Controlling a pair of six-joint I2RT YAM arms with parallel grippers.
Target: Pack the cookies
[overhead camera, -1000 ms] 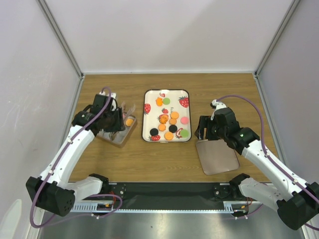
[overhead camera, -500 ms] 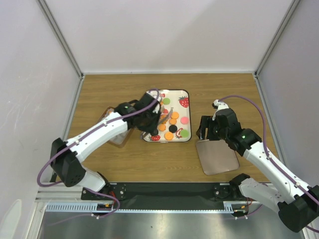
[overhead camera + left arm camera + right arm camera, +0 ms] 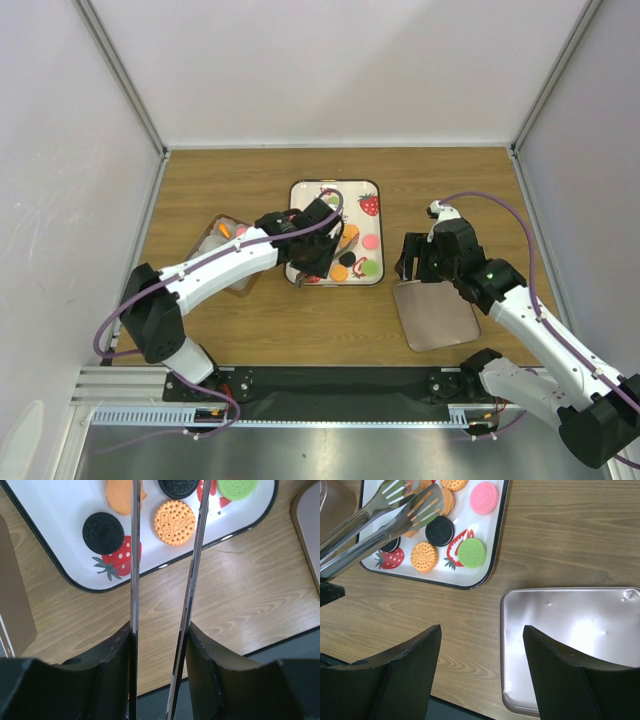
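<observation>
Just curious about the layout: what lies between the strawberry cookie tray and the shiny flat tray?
Only bare wooden table separates the strawberry tray from the shiny tray, clearest in the right wrist view.

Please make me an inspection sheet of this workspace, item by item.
Surface: wooden table, no spills seen.
Job's things: cookies on the strawberry tray; some in the clear container; lid flat on the table.
Clutter: nothing seen.
Grippers: left gripper shut on tongs over the tray; right gripper open over the lid's corner.
Cables: purple cable along each arm, not snagged.
Surroundings: white walls, metal frame.
</observation>
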